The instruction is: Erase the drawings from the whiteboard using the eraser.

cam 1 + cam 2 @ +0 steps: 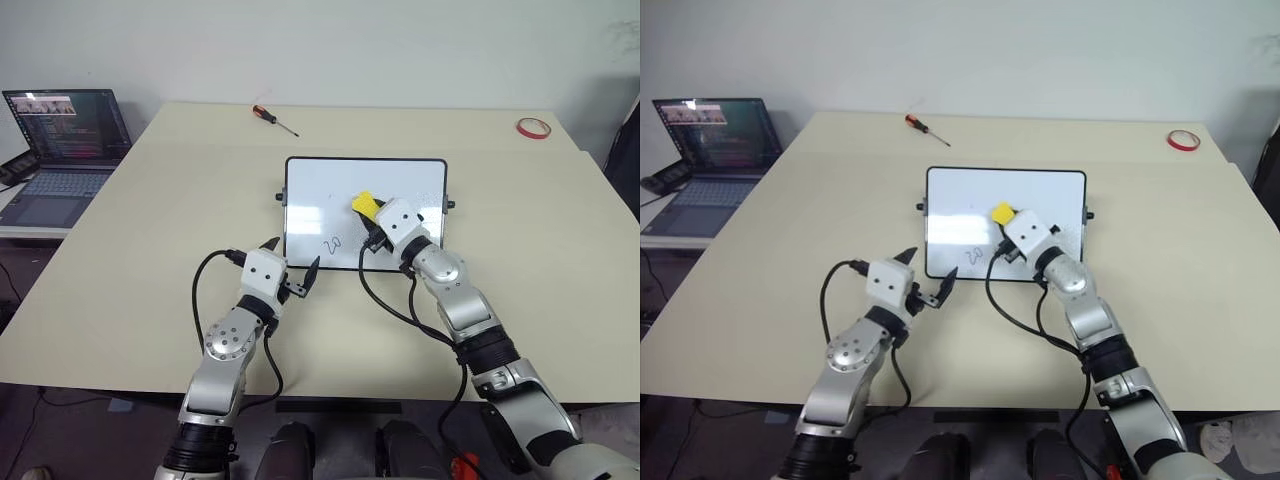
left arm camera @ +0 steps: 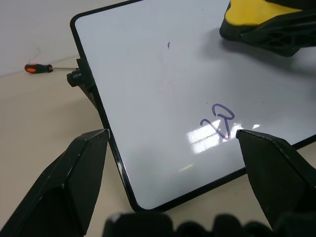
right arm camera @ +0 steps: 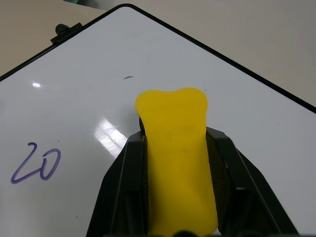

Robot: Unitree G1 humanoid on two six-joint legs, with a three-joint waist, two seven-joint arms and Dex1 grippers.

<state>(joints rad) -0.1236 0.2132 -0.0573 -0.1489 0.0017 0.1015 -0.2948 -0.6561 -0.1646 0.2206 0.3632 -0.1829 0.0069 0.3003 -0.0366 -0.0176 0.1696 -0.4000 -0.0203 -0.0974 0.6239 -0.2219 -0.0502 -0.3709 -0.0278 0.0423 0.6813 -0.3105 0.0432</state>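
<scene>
The right gripper (image 1: 372, 222) is clamped on the yellow eraser (image 3: 177, 148), holding it over the middle of the whiteboard (image 1: 320, 185), apparently to keep its dark base facing the glossy surface for wiping. One blue scribble (image 2: 219, 121) survives to that gripper's left, near the board's front edge — likely the next target. The left gripper (image 1: 292, 268) waits with fingers apart at the board's front-left corner, its tips straddling the black frame — seemingly placed to steady it.
</scene>
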